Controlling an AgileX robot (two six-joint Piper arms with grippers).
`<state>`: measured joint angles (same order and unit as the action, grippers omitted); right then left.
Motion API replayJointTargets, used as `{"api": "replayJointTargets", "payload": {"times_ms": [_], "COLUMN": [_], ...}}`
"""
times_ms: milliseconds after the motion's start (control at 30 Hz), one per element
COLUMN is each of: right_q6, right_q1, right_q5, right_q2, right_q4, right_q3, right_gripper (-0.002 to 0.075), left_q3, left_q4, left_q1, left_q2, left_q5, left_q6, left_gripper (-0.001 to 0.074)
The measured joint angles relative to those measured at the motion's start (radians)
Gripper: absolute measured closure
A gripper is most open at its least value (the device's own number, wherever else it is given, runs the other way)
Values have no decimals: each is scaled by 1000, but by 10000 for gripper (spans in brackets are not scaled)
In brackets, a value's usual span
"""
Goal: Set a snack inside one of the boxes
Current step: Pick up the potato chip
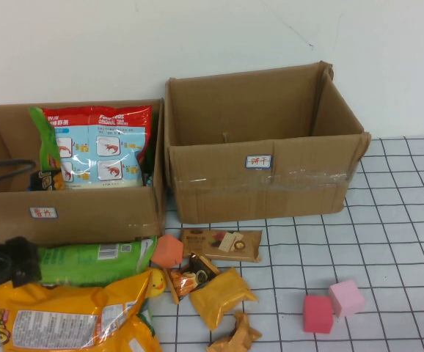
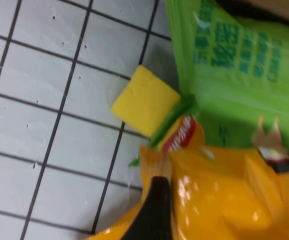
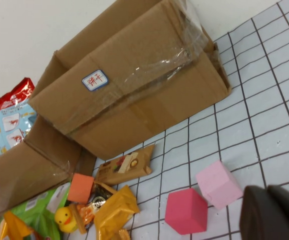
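A big yellow snack bag [image 1: 72, 319] lies at the near left of the table and fills the lower right of the left wrist view [image 2: 224, 200]. My left gripper [image 1: 6, 265] is at the bag's far left edge. One black finger [image 2: 154, 210] presses against the bag, and the gripper is open. Two cardboard boxes stand at the back. The left box [image 1: 87, 213] holds a red and blue snack bag [image 1: 102, 150]. The right box [image 1: 271, 187] is empty. My right gripper [image 3: 267, 200] is shut and empty above the table near a pink cube [image 3: 217, 182]. It is out of the high view.
A green snack bag [image 1: 87, 262], an orange cube [image 1: 169, 251], a brown packet [image 1: 221, 244], small orange packets [image 1: 223, 295] and a rubber duck [image 1: 155, 281] lie in front of the boxes. A red cube [image 1: 318, 314] and pink cube [image 1: 345, 297] sit right. A yellow cube [image 2: 144, 100] lies by the green bag.
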<state>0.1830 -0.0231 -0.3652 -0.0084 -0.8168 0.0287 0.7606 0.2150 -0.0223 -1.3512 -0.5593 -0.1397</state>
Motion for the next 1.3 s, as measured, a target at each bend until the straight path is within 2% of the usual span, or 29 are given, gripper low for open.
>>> {"api": "replayJointTargets", "payload": {"times_ms": [567,633,733,833,1000,1067,1167,1300], "right_q6": [38,40,42,43,44,46,46,46], "right_q1": [0,0,0,0,0,0,0,0], "right_q5": [0,0,0,0,0,0,0,0], "right_q2": [0,0,0,0,0,0,0,0], "right_q4": [0,0,0,0,0,0,0,-1], "right_q3": [0,0,0,0,0,0,0,0], "right_gripper": [727,727,727,727,727,727,727,727], "left_q3": [4,6,10,10,10,10,10,10], "left_q4": [6,6,10,14,14,14,14,25], "left_q1": [0,0,0,0,0,0,0,0], "left_q2": [-136,-149,-170,-182,-186,-186,-186,-142], "left_q5": [10,5,2,2,1,-1,-12,-37], "left_q6": [-14,-14,-14,-14,-12,-1,9,43], "left_gripper": [85,104,176,290,583,663,710,728]}}
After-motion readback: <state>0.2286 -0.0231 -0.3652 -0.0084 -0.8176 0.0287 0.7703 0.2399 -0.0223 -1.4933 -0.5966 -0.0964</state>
